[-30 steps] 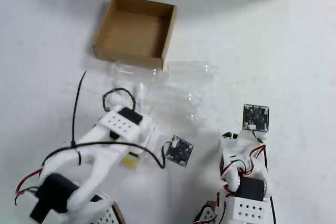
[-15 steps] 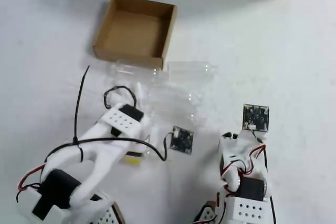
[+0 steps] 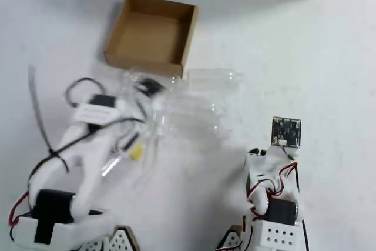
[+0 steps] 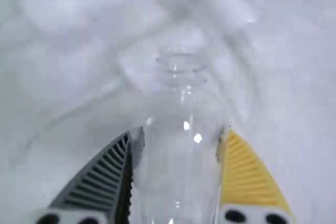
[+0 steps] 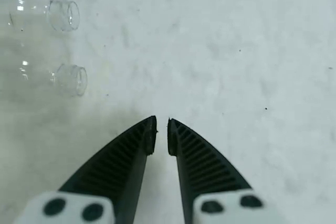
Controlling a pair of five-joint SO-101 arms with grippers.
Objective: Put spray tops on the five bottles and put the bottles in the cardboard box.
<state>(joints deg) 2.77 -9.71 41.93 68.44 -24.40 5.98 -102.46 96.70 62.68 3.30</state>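
My left gripper (image 4: 178, 139) is shut on a clear plastic bottle (image 4: 181, 77), whose open threaded neck points away between the grey finger (image 4: 102, 177) and the yellow finger (image 4: 247, 171). From above, the left arm (image 3: 94, 121) sits left of a cluster of clear bottles (image 3: 194, 110) lying just in front of the cardboard box (image 3: 188, 33). The box holds nothing. My right gripper (image 5: 157, 137) is shut and holds nothing, low over bare table. Two open bottle necks (image 5: 64, 14) (image 5: 71, 80) lie off to its side.
The right arm (image 3: 273, 204) rests near the front edge, its camera board (image 3: 286, 132) ahead of it. White table stretches wide to the right of the bottles. Grey cushions line the far edge.
The left arm has swung left and toward the box with the bottle in its gripper. The right arm has not moved.
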